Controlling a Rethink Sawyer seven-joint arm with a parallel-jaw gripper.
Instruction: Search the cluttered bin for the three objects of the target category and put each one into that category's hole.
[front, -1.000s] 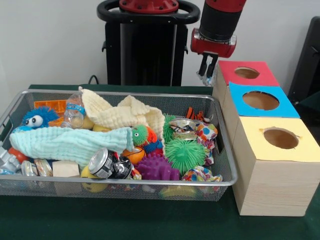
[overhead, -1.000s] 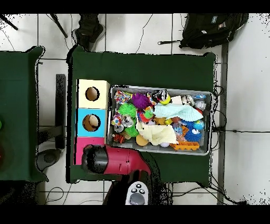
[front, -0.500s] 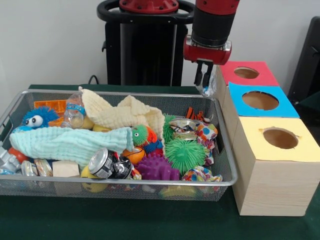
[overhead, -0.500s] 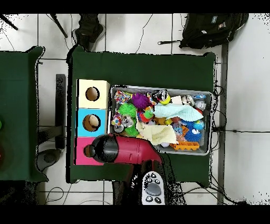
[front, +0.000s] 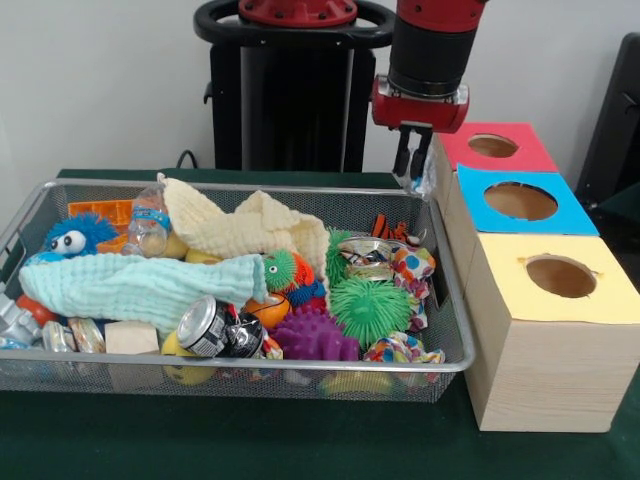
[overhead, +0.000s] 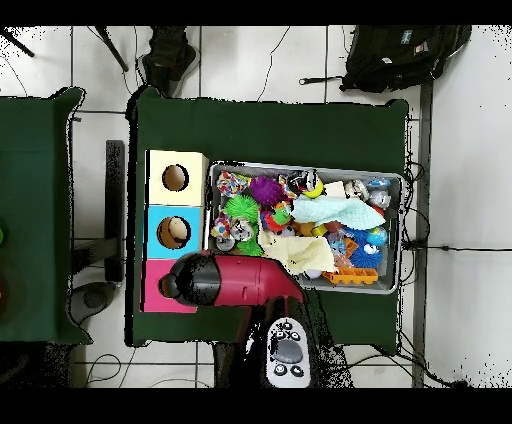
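Note:
The silver wire mesh bin (front: 300, 190) is full of toys and cloths; it also shows in the overhead view (overhead: 402, 230). One clear bottle with a blue label band (front: 148, 222) stands at the bin's far left corner. My gripper (front: 413, 172) hangs closed above the bin's far right corner, just left of the red-topped box. The red-topped hole (front: 493, 146) is open and apart from the gripper. In the overhead view the arm's end (overhead: 190, 280) covers the gripper and part of the red card (overhead: 153, 292).
The blue-topped hole (front: 521, 201) and the yellow-topped hole (front: 561, 276) are on boxes nearer the camera. In the bin lie a shiny can (front: 210, 327), a green spiky ball (front: 370, 308), a purple spiky ball (front: 312, 335), a mint cloth (front: 140, 285) and a cream cloth (front: 250, 232).
The gripper has moved a little nearer the front camera. Nothing in the bin has moved.

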